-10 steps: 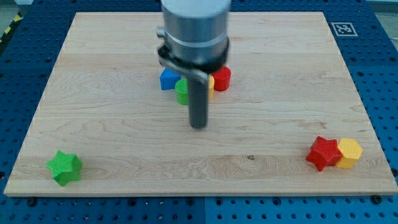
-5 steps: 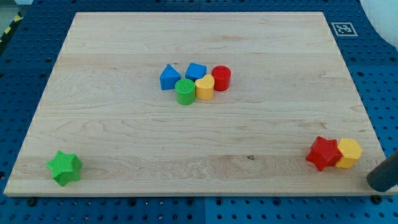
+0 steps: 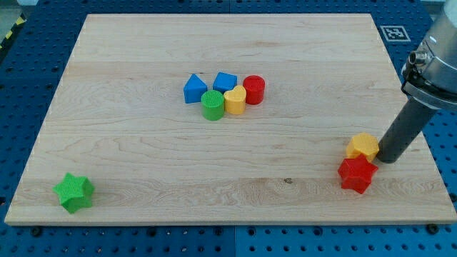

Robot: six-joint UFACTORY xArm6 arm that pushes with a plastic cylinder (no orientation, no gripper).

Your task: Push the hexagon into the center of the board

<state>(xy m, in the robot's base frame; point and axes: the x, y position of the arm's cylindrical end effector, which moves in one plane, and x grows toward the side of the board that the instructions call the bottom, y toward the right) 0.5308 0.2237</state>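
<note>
The yellow hexagon lies near the board's right edge, in the lower right part of the view. A red star sits just below it, touching it. My tip stands on the board right next to the hexagon's right side, touching or nearly touching it. The rod rises up and to the right, out of the view's right edge.
A cluster sits above the board's middle: a blue triangle, a blue block, a red cylinder, a yellow heart and a green cylinder. A green star lies at the lower left corner. The wooden board rests on a blue perforated table.
My tip went from the board's middle to off the lower right, then onto the board beside the hexagon. The hexagon moved left and up; the red star moved left.
</note>
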